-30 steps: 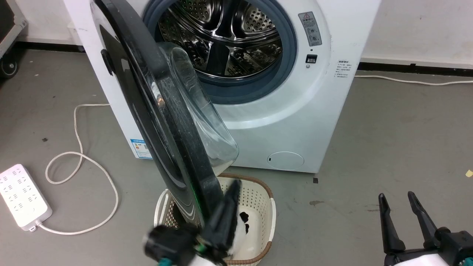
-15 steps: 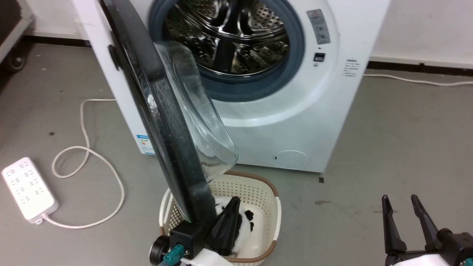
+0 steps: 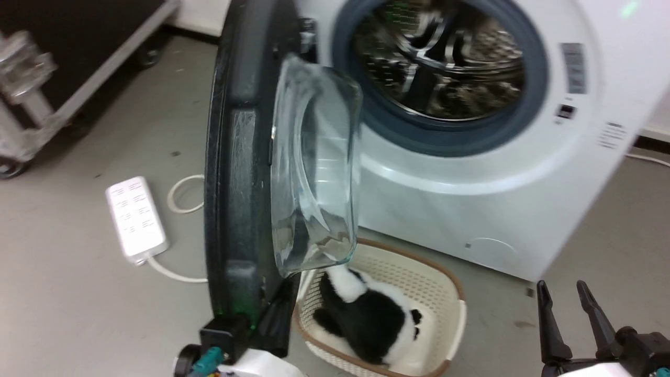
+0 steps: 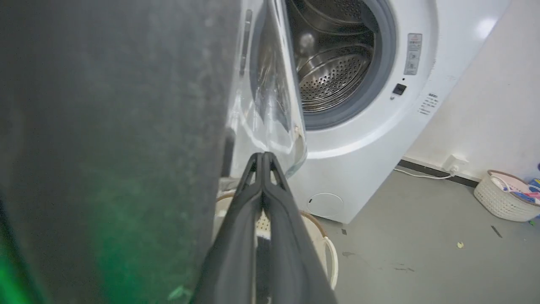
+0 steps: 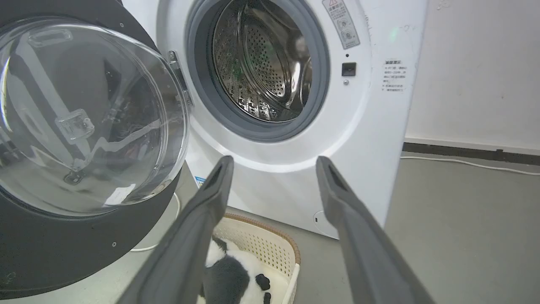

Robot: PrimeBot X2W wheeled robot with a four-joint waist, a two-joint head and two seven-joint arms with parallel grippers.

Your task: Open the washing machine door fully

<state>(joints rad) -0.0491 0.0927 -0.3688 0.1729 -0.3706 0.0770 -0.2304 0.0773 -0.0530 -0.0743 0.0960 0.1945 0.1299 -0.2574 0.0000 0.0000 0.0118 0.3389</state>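
Observation:
The washing machine is white, and its steel drum mouth is uncovered. The washing machine door stands swung out to the left, its black rim edge-on in the head view. The clear glass bowl bulges toward the machine. My left gripper is shut, and it rests against the door's inner side at the bottom rim. In the left wrist view its closed gripper points past the door at the bowl's lower edge. My right gripper hangs open and empty low on the right. In its own wrist view, that gripper faces the machine, with the door to the left.
A cream basket with a black-and-white plush toy sits on the floor under the door. A white power strip and its cable lie to the left. A wheeled black case stands at the far left. Another basket sits by the right wall.
The head camera has shifted, so the whole picture has moved. The door now shows edge-on and looks swung further from the drum mouth. The left gripper is still shut at its lower rim. The right gripper stays open.

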